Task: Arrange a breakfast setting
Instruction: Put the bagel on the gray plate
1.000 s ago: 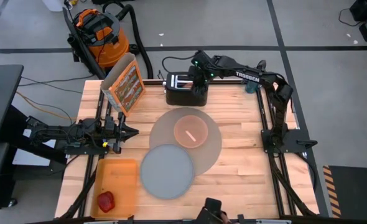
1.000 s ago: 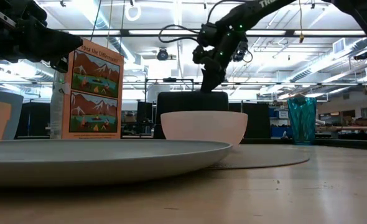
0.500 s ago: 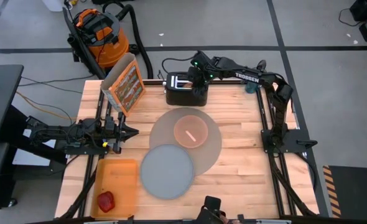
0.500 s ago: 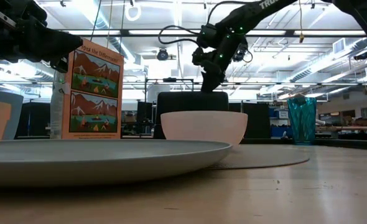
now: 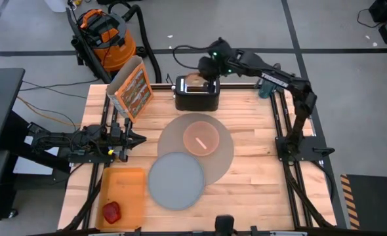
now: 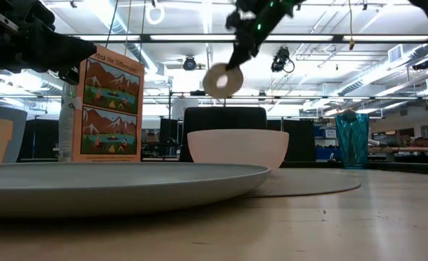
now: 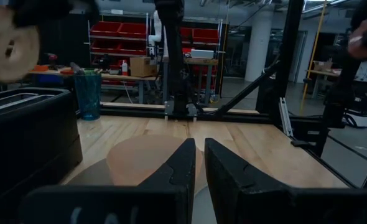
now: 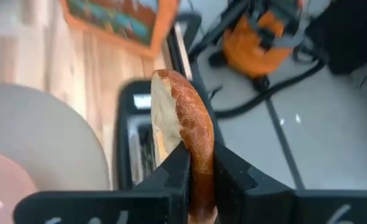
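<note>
overhead, table-level, two wrist views

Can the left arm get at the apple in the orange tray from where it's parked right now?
Probably yes. The left tool is shut, holds nothing and sits just beyond the orange tray. The red apple lies uncovered in the tray's near corner; only the low tray wall stands between.

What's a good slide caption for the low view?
Right hand lifts a bagel half above the black toaster.

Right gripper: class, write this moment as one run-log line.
right gripper: shut on bagel half | above toaster | left gripper: shut, idle at table's left
</note>
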Controlling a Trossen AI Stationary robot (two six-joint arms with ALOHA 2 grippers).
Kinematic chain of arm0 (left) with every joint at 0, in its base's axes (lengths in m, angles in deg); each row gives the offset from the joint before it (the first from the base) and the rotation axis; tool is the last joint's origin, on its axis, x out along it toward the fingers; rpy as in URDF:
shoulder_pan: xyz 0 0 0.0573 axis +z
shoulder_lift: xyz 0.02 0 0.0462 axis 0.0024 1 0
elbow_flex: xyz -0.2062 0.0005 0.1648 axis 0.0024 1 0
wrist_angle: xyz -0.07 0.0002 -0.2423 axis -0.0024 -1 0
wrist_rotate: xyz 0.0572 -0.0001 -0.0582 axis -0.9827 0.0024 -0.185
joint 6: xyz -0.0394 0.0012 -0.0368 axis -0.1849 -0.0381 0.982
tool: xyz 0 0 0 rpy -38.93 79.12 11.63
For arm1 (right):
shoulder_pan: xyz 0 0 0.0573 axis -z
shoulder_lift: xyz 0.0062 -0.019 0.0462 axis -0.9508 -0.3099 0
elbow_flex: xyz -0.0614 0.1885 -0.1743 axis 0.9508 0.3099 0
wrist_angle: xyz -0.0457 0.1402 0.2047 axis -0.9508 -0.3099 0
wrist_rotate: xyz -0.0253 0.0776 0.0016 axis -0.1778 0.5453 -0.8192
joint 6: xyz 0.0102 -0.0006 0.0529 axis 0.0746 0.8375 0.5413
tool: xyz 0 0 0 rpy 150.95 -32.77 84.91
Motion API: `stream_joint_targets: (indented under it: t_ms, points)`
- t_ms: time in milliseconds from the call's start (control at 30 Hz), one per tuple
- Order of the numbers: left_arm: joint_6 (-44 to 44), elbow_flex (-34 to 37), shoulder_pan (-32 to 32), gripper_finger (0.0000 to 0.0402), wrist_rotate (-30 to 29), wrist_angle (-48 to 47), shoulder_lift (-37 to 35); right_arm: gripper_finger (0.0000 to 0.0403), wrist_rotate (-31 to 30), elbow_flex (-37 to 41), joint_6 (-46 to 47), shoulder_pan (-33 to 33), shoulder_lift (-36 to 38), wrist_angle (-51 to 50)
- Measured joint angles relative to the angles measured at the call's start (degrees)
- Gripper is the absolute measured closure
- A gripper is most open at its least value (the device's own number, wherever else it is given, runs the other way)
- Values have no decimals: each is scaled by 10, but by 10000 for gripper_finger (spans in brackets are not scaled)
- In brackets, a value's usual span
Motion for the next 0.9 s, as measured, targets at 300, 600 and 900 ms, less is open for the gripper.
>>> stream_joint_targets:
  t_ms: [300,600,900]
  points:
    - [0,0,0,359,0,0,0,350,9,0,166,-160,60,-31]
    - [0,0,0,359,0,0,0,351,-122,54,480,-404,53,-27]
    - [0,0,0,359,0,1,0,351,-282,254,860,-562,51,217]
